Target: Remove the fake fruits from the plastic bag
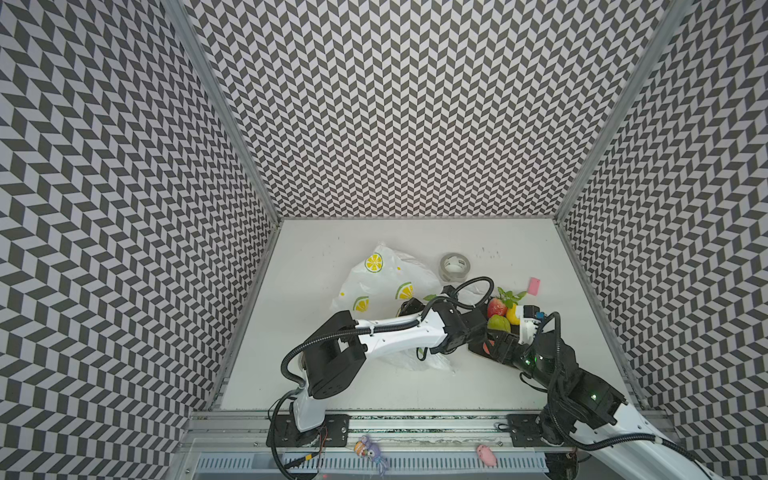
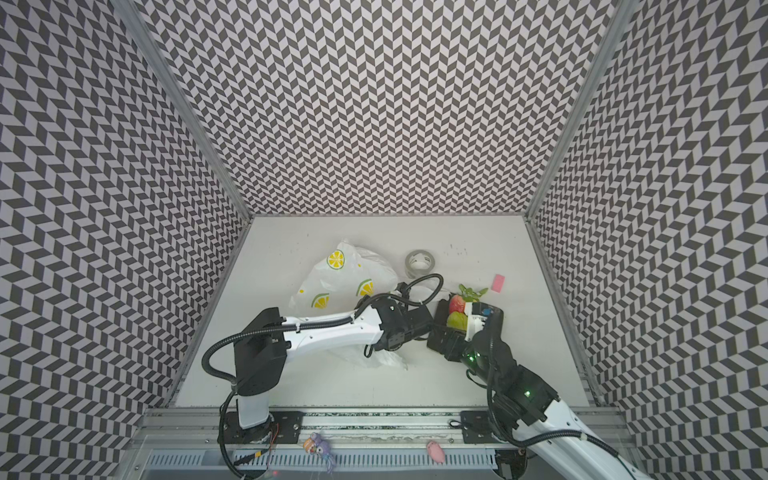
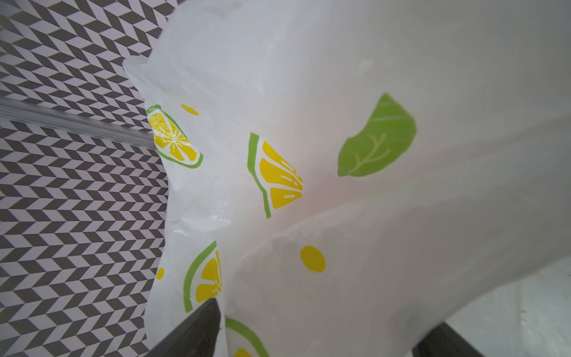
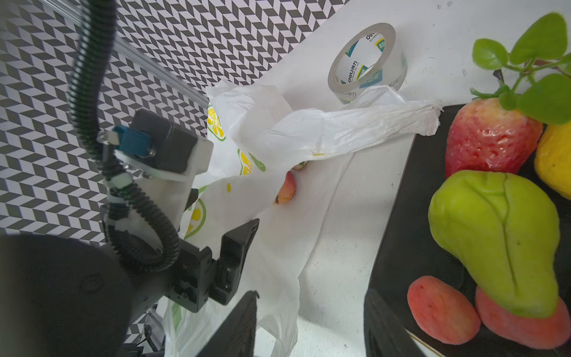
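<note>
Jaws spread, the left gripper (image 3: 318,333) straddled the plastic bag (image 1: 382,282), likely steadying it. At the bag's four o'clock the right gripper (image 4: 310,296) hovered open and empty, facing a red fruit (image 4: 285,188) inside.

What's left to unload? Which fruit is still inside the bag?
The pinkish-red fruit peeking from the mouth of the plastic bag; the strawberry, green ribbed fruit, yellow fruit and two red pieces lie outside on the black surface.

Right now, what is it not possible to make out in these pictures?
- Inside the plastic bag: the right wrist view shows one reddish fruit at the mouth; film hides any others.
- The yellow fruit: cut off by the right wrist view's edge.
- The small pink block: too small in both top views to identify.
</note>
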Robot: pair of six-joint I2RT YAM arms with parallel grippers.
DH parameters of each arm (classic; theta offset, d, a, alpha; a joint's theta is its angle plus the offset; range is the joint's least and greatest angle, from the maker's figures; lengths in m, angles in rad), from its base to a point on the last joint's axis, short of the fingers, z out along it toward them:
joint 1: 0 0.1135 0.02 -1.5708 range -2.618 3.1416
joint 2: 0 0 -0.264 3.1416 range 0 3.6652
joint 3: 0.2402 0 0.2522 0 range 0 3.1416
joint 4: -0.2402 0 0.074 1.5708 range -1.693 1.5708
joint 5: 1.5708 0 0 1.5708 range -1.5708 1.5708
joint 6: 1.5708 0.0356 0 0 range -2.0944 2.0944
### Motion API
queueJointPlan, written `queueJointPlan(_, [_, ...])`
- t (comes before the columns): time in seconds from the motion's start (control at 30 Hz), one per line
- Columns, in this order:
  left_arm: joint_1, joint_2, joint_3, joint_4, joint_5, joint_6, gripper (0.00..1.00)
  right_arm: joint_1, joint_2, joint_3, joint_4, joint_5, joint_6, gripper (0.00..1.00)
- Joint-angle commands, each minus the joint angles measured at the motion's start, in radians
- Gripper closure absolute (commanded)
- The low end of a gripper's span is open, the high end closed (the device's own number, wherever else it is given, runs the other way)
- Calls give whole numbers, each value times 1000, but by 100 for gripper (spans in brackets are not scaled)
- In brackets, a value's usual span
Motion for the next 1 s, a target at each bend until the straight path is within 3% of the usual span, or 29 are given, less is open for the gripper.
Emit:
queueJointPlan(0.0, [40,-51,-30,-16,-54,2,17,-5,13,14,68,-23,-13,45])
queueJointPlan(0.13, [63,-100,-57,43,-20,56,46,-5,58,2,125,-89,-36,46])
queueJointPlan(0.27, [64,-149,-66,90,22,86,86,-3,130,-10,237,-193,-58,52])
queueJointPlan(0.33, [66,-180,-80,138,65,111,99,6,196,0,277,-242,-74,55])
queueJointPlan(0.57, [88,-291,-147,307,236,188,100,222,389,18,440,-49,-187,58])
queueJointPlan(0.77, [99,-346,-205,369,328,210,100,227,566,20,632,-49,-157,59])
queueJointPlan(0.97, [104,-387,-258,410,384,212,100,219,670,10,743,140,-39,50])
